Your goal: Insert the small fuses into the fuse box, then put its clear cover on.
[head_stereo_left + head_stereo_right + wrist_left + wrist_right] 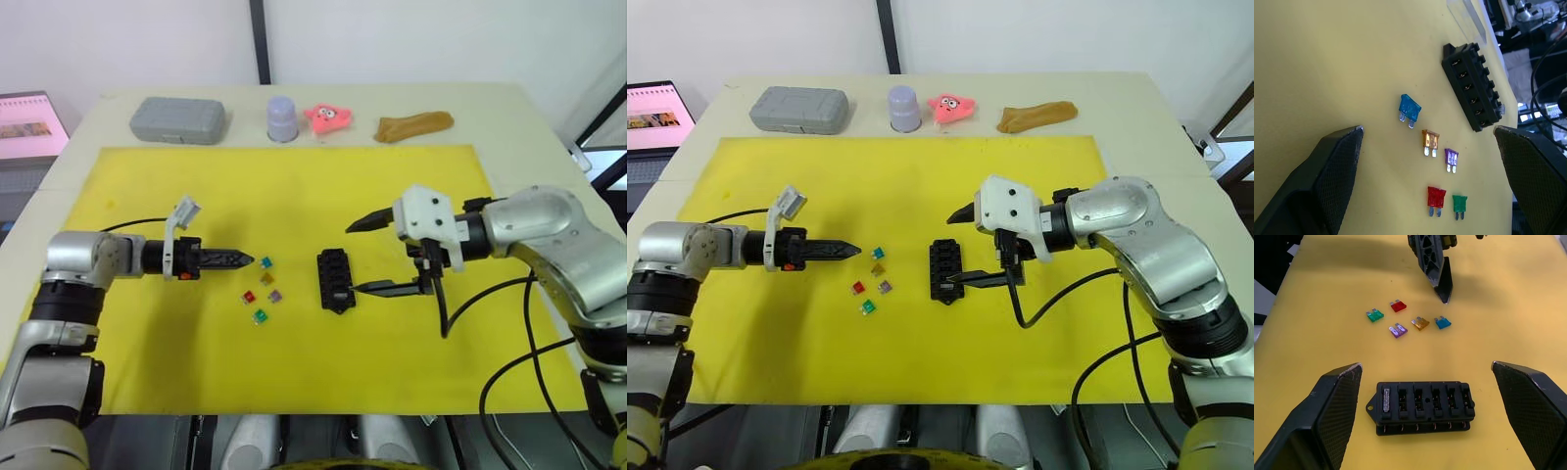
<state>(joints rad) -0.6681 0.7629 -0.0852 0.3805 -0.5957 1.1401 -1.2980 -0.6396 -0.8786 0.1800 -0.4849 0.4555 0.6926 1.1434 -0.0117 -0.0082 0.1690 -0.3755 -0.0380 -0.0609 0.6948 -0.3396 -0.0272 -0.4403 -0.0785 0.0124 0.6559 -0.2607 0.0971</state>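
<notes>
The black fuse box (335,280) lies at the middle of the yellow mat (147,176), with a grey fuse (1385,399) seated in one end slot. Loose small fuses lie just left of it: teal (265,262), yellow-brown (266,278), purple (275,295), red (249,297) and green (260,316). My left gripper (250,259) is open, its tips just left of the teal fuse. The right gripper (364,255) is open, its lower finger (377,287) beside the box's right side. The clear cover (1469,22) lies just beyond the box in the left wrist view.
Along the table's back edge stand a grey case (178,119), a lavender cup (282,117), a pink toy (329,117) and a brown lump (413,125). A screen (29,122) sits off the table at the left. Black cables (446,313) hang from the right arm.
</notes>
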